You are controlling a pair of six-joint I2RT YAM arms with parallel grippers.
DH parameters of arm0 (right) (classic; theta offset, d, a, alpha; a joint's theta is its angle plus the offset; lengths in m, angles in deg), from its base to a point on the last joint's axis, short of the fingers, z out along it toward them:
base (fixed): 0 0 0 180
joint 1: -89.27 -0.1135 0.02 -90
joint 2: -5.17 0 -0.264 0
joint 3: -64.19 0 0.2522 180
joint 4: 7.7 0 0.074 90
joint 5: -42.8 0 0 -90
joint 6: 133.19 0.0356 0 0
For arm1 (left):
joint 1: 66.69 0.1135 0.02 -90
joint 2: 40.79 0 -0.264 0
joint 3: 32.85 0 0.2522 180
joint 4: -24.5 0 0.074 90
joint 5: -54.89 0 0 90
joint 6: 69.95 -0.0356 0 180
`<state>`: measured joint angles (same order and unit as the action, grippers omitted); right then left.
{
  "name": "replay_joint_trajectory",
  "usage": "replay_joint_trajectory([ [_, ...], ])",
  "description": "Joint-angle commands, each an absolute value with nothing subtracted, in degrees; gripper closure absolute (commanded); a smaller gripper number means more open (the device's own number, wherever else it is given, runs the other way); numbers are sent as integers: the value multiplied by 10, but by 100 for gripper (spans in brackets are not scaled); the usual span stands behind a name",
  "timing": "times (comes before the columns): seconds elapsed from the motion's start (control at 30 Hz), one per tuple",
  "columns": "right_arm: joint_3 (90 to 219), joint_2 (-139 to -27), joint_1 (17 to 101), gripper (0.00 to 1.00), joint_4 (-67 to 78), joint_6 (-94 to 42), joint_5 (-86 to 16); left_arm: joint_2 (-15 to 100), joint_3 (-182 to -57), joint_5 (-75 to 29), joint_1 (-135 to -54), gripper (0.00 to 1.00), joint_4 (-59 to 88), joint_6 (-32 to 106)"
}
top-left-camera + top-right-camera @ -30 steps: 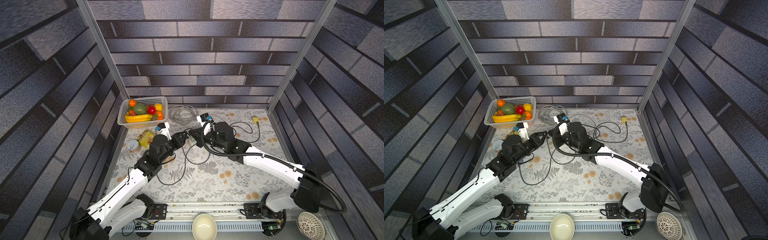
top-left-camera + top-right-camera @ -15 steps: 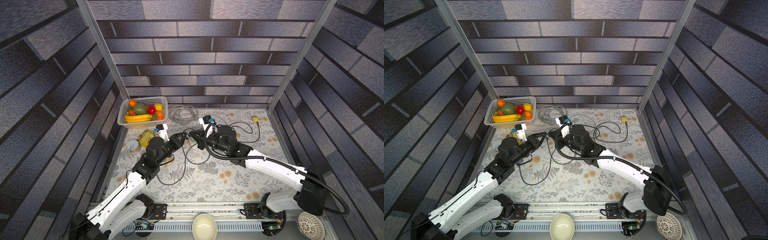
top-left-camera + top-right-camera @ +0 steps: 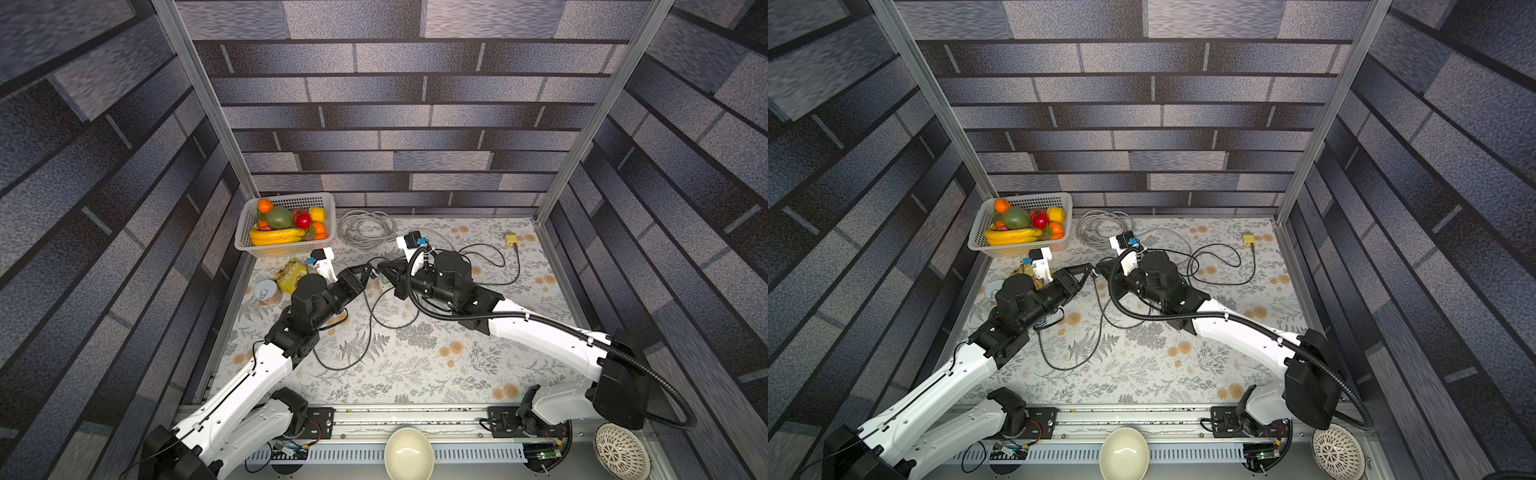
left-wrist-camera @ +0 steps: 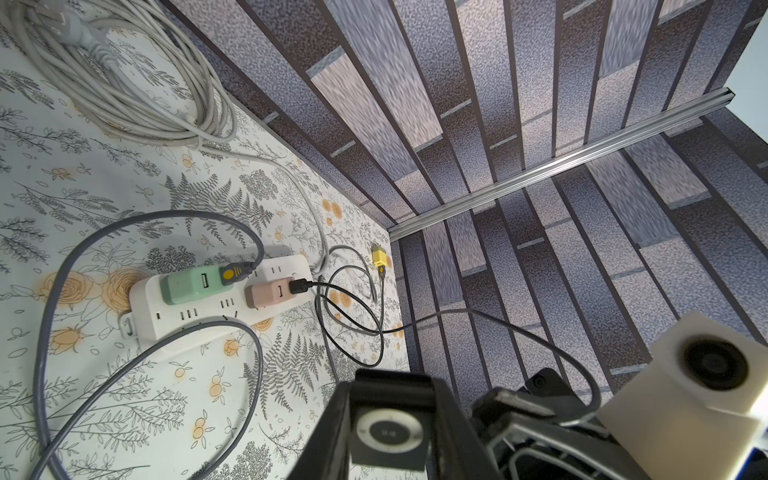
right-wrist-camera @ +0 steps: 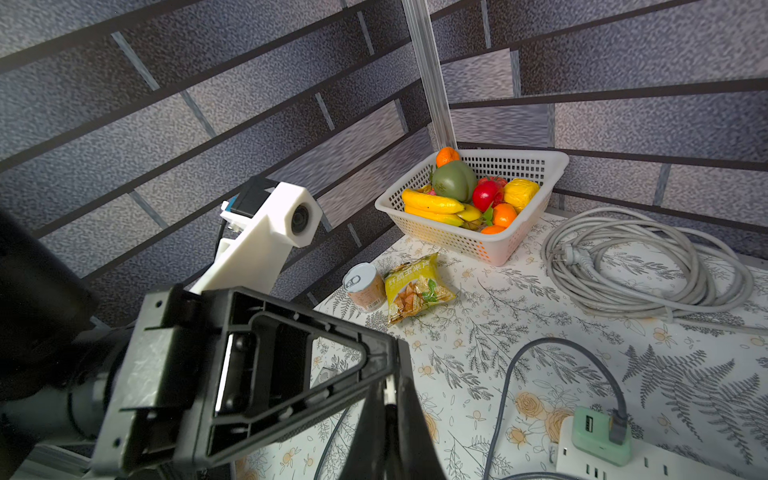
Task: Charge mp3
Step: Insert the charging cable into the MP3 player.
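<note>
Left gripper (image 3: 368,270) still clamps the mp3 (image 4: 388,434) in narrow jaws, tip to tip with the right gripper (image 5: 388,399), pinched shut seemingly on the cable (image 4: 457,316) end; barely anything has shifted, so plugging looks unfinished.

Lab mock-up, printed brick walls (image 3: 395,91) (aluminium frame (image 3: 202,95)), floral tabletop (image 3: 415,374)

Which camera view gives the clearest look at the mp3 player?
The left wrist view: the mp3 player faces the camera, its round control wheel plain, clamped in the left gripper. In both top views it is too small and covered to make out. The right wrist view shows that gripper's outer side, not the player clearly.
</note>
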<state>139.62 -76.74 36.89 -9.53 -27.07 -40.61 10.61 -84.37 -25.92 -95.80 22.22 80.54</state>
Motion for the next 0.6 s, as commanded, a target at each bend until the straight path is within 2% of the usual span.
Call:
replay_joint_trajectory([
  [0.0,1378,-817,350,100,42,-291,-398,89,-884,-198,-969,99,377,820],
  [0.57,1368,-821,346,100,44,-291,-419,90,-895,-181,-956,100,382,828],
])
